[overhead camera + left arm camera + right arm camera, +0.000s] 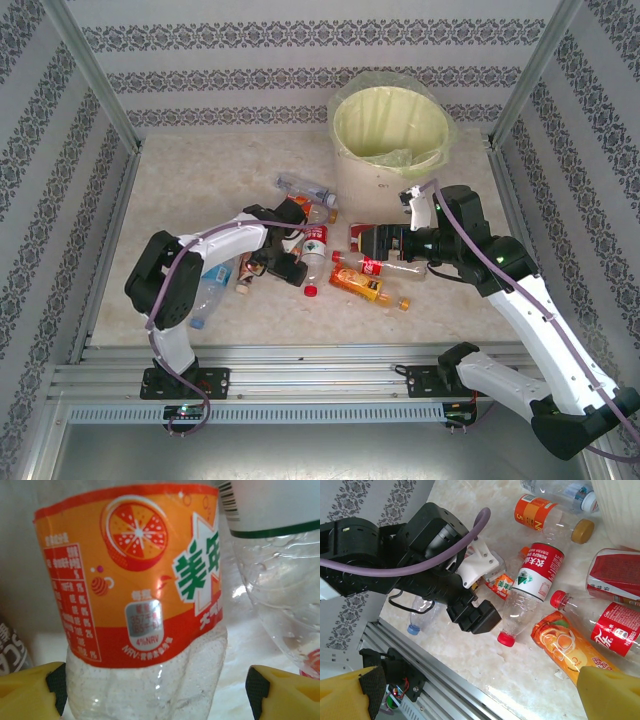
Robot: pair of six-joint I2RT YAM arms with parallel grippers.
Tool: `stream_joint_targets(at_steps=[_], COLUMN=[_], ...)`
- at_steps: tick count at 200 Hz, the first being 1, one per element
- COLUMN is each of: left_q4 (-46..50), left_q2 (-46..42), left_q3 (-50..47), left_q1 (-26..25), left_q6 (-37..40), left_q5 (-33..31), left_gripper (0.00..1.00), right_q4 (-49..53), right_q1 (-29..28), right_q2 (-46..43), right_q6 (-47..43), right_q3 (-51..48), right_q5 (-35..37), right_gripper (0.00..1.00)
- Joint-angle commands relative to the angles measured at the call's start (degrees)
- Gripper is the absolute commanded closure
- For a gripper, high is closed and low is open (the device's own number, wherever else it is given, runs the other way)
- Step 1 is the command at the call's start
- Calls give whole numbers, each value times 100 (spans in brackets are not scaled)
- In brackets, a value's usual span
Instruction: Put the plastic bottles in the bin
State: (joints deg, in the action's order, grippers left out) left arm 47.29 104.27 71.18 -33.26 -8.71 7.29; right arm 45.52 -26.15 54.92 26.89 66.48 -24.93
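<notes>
Several plastic bottles lie in a heap on the table in front of the bin (pixel 390 140), a tall cream bucket with a pale yellow-green liner. My left gripper (pixel 156 695) is open around a clear bottle with an orange label (pixel 135 570). Its left finger (pixel 35 692) sits against the bottle's side, and a gap remains at the right finger (pixel 285 695). My right gripper (pixel 480 695) hangs open above the middle of the table with nothing between its fingers. Ahead of it lie a red-capped bottle (pixel 535 577) and a crushed orange bottle (pixel 567 647).
A clear bottle with a blue cap (pixel 205 295) lies under the left arm (pixel 175 270). Red-labelled bottles (pixel 615 630) lie beside the bin wall (pixel 620 505). An aluminium rail (pixel 300 375) runs along the near edge. Patterned walls close in both sides.
</notes>
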Motion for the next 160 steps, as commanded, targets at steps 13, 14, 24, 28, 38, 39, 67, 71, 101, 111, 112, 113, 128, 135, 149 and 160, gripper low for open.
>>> stream_joint_targets(at_steps=[13, 14, 24, 28, 38, 39, 67, 71, 101, 111, 112, 113, 128, 135, 149, 160], left_q4=[-75, -77, -75, -81, -83, -86, -93, -90, -62, -40, -42, -43, -16, 16, 50, 80], left_q2=[137, 146, 172, 187, 198, 199, 165, 156, 33, -23, -30, -39, -145, -205, -350, -496], left_q3=[116, 116, 124, 132, 140, 141, 131, 128, 127, 130, 131, 124, 111, 107, 72, 29], left_q1=[38, 38, 38, 38, 38, 38, 38, 38, 38, 34, 36, 37, 38, 38, 38, 38], left_q6=[118, 117, 109, 106, 98, 98, 93, 89, 68, 58, 56, 55, 20, -5, -66, -123], left_q5=[58, 60, 46, 36, 18, 18, 14, 11, -50, -76, -77, -78, -112, -114, -105, -97], left_gripper=[12, 12, 13, 13, 15, 15, 21, 22, 30, 32, 32, 32, 34, 35, 37, 37], right_q4=[-84, -85, -82, -87, -85, -86, -91, -95, -97, -97, -96, -96, -112, -130, -176, -233], right_q1=[-66, -65, -66, -66, -65, -65, -63, -65, -66, -65, -65, -65, -66, -68, -68, -66], right_q2=[-7, -7, -16, -16, -16, -16, -16, -16, -3, 5, 8, 5, 12, 19, 15, 9], right_q6=[26, 26, 26, 22, 22, 20, 34, 28, 33, 32, 33, 34, 37, 57, 91, 128], right_q3=[43, 42, 32, 31, 25, 28, 15, 15, 48, 54, 52, 51, 54, 43, 24, 10], right_q5=[82, 83, 85, 89, 93, 93, 102, 102, 105, 105, 108, 105, 102, 89, 52, 12], right_gripper=[2, 2, 2, 2, 2, 2, 2, 2, 2, 2, 2, 2, 2, 2, 2, 2])
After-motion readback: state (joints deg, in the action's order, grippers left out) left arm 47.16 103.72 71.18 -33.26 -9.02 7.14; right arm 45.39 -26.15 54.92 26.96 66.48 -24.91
